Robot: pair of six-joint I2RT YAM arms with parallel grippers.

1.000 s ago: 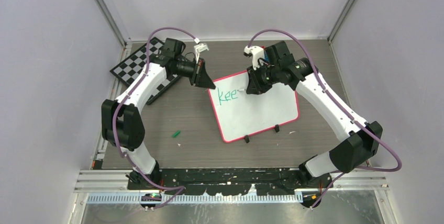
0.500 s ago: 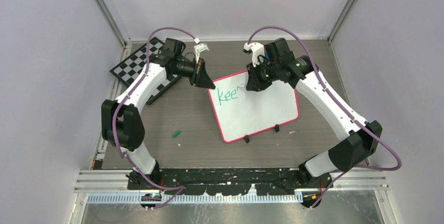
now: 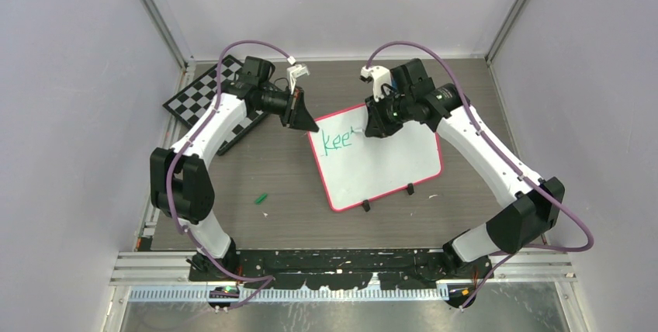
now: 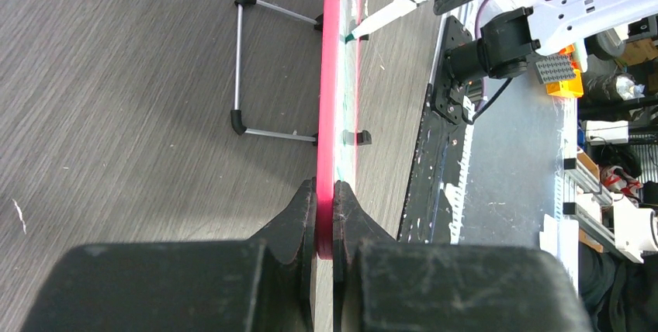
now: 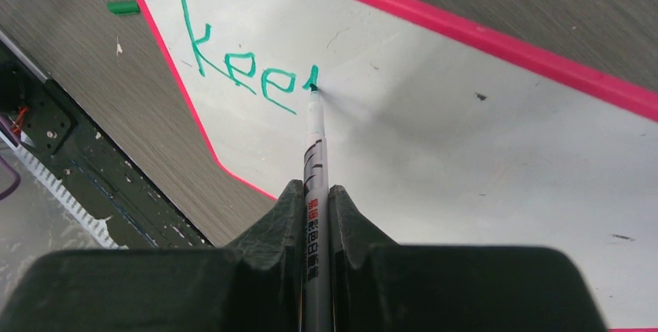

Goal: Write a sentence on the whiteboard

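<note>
The board [image 3: 388, 169] is a glossy white rectangle with rounded corners and a thin pink-red rim. It sits right of centre on the grey wood-grain table [image 3: 264, 161], between the two arms. The lettering [image 5: 233, 68] is green and hand-drawn, and reads "kee" plus one short stroke, near the board's upper left corner.

The left gripper [image 4: 324, 192] is clamped on the rim, one black finger on each face. The right gripper [image 5: 314, 192] is closed on a slim white marker [image 5: 314, 153] whose green tip touches the board at the end of the last stroke.

Compared with one second ago, the short stroke after the second "e" is new. The board and left arm are unchanged.

Only the left wrist view shows the board edge-on, with a wire stand [image 4: 240, 68] on its back. Only the top view shows the chessboard [image 3: 203, 93] at far left. It also shows a small green piece [image 3: 262, 198] on the table, well apart from the board.
</note>
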